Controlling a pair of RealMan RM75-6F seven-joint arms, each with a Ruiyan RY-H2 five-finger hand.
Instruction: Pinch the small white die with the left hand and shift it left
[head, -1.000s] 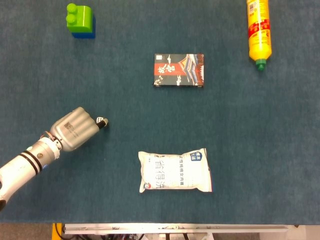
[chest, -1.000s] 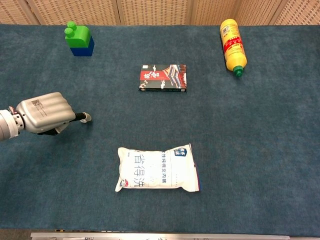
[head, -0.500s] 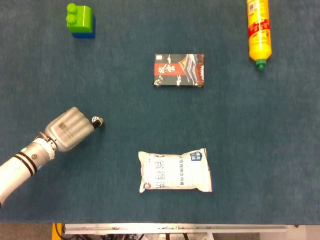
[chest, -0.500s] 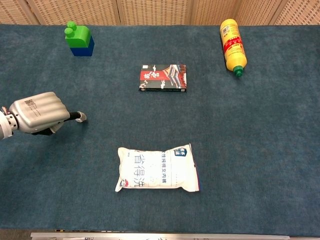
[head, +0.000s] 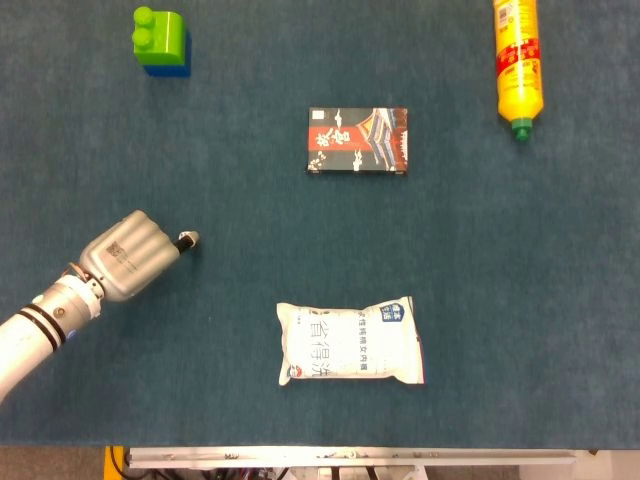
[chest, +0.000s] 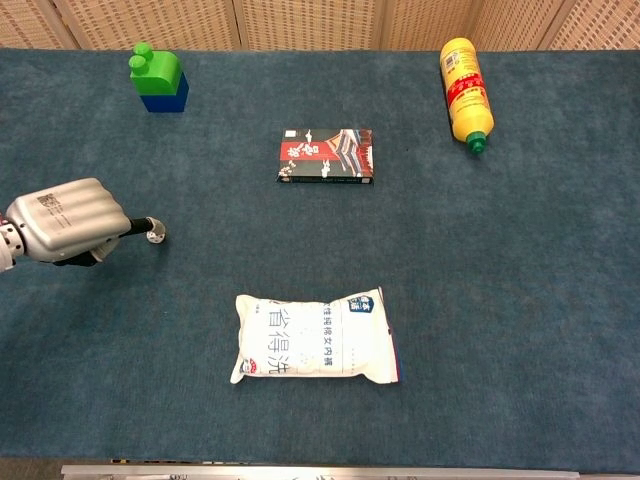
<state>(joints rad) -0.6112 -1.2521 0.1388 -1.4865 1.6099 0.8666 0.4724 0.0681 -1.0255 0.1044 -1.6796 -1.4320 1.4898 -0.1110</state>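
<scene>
The left hand (head: 128, 262) sits at the far left of the blue counter (head: 500, 300), its fingers (chest: 70, 215) curled together with the small white die (head: 188, 239) pinched at their tip, low over the surface. Compared with a second ago, hand and die have both travelled leftward: in the head view the die was near the middle-left of the counter and now lies further toward the left edge, and in the chest view the hand (chest: 62, 220) has slid almost to the frame border, the die (chest: 155, 236) trailing just beside it. Up in the far left corner the green and blue block (head: 161, 40) has not moved. Further right, the dark printed box (head: 358, 141), the white packet (head: 349, 343) and the yellow bottle (head: 518, 62) all keep their earlier places. The right hand does not appear in either view.
</scene>
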